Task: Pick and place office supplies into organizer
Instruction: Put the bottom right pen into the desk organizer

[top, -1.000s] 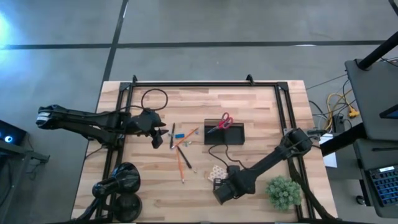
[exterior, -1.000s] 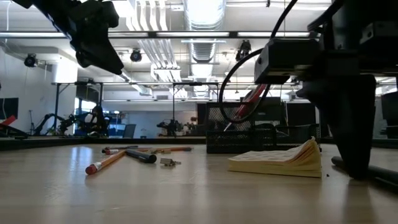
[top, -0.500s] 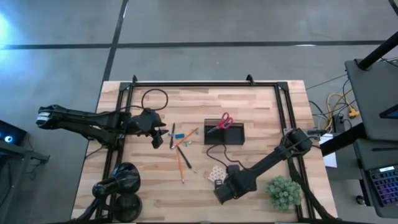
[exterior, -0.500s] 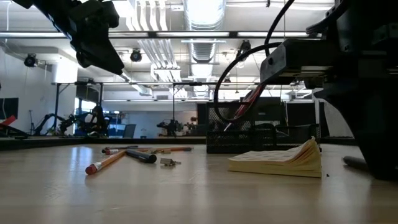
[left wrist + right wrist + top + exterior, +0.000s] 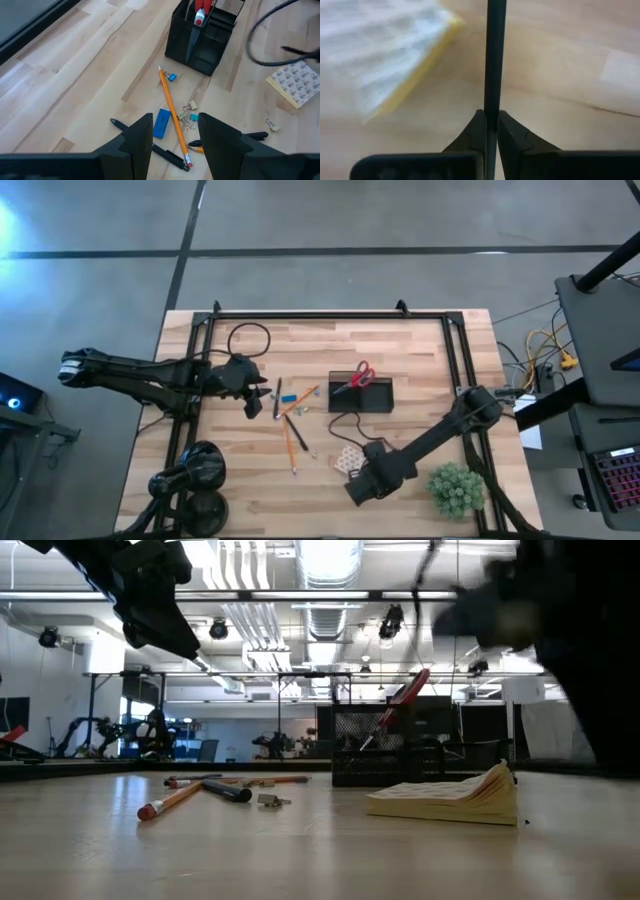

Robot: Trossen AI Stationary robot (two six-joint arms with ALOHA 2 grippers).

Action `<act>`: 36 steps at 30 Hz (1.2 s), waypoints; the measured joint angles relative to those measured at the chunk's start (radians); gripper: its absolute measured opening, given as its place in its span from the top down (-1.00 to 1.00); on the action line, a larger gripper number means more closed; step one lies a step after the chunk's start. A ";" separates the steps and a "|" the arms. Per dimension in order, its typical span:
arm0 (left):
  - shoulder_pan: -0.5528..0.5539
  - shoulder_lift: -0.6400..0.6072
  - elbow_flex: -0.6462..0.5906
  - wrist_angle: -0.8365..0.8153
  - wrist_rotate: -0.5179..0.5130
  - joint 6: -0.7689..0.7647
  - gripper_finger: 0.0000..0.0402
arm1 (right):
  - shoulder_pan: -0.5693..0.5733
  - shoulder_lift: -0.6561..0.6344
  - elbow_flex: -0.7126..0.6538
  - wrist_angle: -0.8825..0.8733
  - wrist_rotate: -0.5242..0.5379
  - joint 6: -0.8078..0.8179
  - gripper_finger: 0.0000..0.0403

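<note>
Here, right claw (image 5: 490, 131) clenched on a thin dark pen (image 5: 494, 55), fingers pinched against its shaft, just beside the yellow note pad (image 5: 349, 459) on the wooden surface (image 5: 420, 360). Left claw (image 5: 175, 137) released, fingers spread, hovering above the blue eraser (image 5: 162, 123), orange pencil (image 5: 172, 115) and loose clips. Red-handled scissors (image 5: 353, 377) standing in the black mesh organizer (image 5: 361, 395), near the surface's middle.

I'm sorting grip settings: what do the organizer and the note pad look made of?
The organizer looks like black metal mesh with a matte finish; a fine grid shows in its walls. The note pad looks like a stack of yellowish paper sheets, fanned up at one edge, so soft and flexible.
</note>
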 joint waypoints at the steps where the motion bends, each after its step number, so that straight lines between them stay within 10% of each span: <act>1: 0.000 0.000 0.000 0.004 0.000 0.000 0.29 | 0.000 -0.025 0.013 -0.012 0.002 -0.027 0.92; 12: 0.000 0.000 0.000 0.068 -0.002 0.000 0.29 | -0.049 -0.356 0.042 0.050 0.204 -0.123 0.93; 21: 0.000 0.000 0.000 0.066 -0.035 -0.002 0.29 | -0.230 -0.492 -0.019 0.153 -0.114 -0.255 0.90; 36: 0.000 0.000 0.000 -0.215 -0.056 -0.206 0.29 | -0.522 -0.490 -0.024 0.218 -0.190 -0.552 0.89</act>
